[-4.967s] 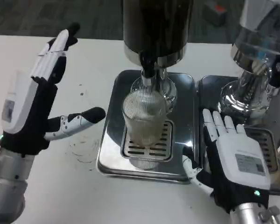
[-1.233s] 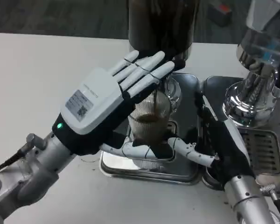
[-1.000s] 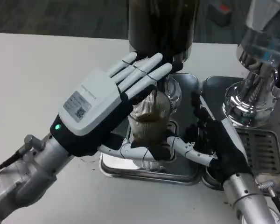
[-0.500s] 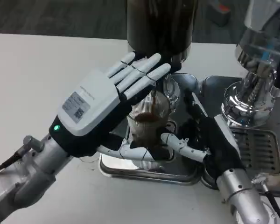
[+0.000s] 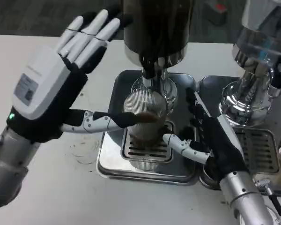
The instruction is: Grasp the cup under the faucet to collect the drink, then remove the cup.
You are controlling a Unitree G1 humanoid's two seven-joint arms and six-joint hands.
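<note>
White counter, and the left hand (image 5: 47, 96) has lifted off the faucet (image 5: 152, 70), fingers spread, while the right hand (image 5: 210, 140) stands open beside the filled cup (image 5: 144, 119) on the drip tray (image 5: 113, 154), ready for removal.

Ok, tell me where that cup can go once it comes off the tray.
Bare white table lies left of the drip tray, below the left hand, and along the front edge. Crowded: the right hand sits between the cup and the second dispenser.

Bright even overhead light; glare on steel tray (image 5: 113, 159); slight blur throughout.
</note>
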